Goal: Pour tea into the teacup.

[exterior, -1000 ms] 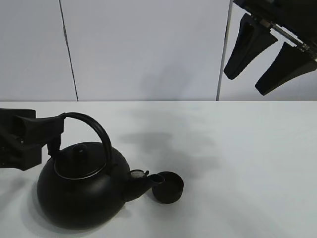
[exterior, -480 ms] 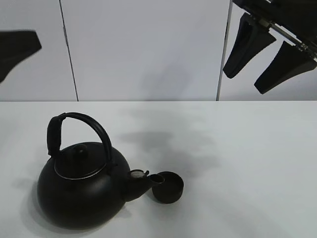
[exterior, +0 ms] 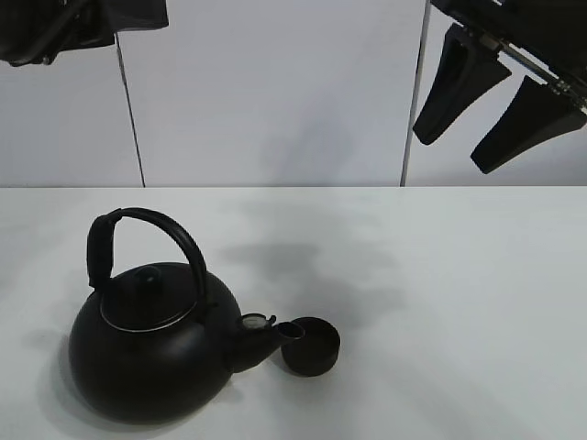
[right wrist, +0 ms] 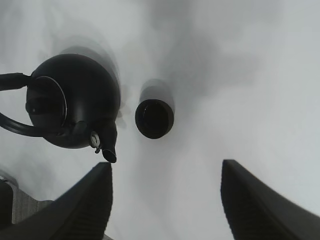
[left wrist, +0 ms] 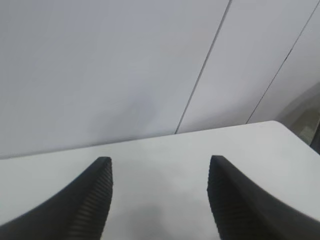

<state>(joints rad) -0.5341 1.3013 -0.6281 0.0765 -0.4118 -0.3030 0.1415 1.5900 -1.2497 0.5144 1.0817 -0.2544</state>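
A big round black kettle [exterior: 147, 344] with an arched handle stands upright on the white table at the front left. Its spout points right, toward the small matte-black teacup [exterior: 310, 346] beside it. Both show in the right wrist view, the kettle [right wrist: 70, 100] and the teacup [right wrist: 154, 118]. My left gripper [left wrist: 160, 172] is open and empty, raised high at the top left of the exterior view, where only part of it [exterior: 55, 23] shows. My right gripper [exterior: 491, 101] is open and empty, high at the top right, far above the table.
The white table [exterior: 459, 302] stretches to the right and behind the kettle. A pale panelled wall [exterior: 275, 92] with vertical seams stands behind it.
My left gripper has let go of the kettle's handle and risen to the top left corner. The kettle and teacup have stayed in place. The right arm has not moved.
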